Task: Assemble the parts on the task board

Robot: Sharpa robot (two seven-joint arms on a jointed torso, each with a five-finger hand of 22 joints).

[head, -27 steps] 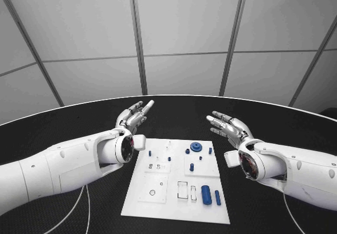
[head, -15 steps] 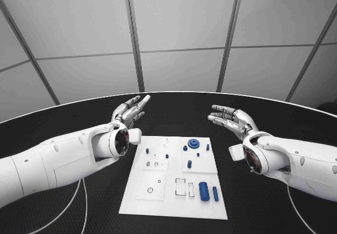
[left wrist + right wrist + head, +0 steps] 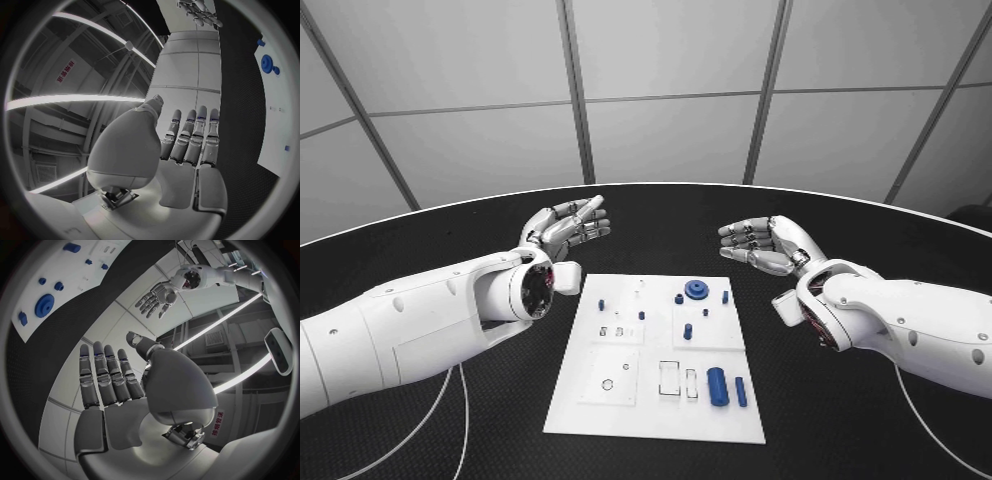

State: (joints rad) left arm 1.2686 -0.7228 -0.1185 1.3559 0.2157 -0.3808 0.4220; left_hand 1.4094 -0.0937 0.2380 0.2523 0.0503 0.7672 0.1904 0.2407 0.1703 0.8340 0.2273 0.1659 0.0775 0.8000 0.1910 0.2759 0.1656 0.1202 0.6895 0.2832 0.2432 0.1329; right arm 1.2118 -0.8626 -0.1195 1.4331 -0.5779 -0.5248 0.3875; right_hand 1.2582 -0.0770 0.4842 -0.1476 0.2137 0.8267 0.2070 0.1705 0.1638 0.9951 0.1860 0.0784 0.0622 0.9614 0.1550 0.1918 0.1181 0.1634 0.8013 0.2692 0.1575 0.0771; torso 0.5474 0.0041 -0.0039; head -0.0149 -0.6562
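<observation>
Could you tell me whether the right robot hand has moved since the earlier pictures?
Yes. The right robot hand has turned inward, toward the left robot hand, beyond the far edge of the task board, and it holds nothing.

Two glossy white rounded arms, black-ringed wrist joints, silver segmented left hand (image 3: 567,226) and right hand (image 3: 764,243), thin white cables trailing.

Red wall signs present, characters unreadable.
</observation>
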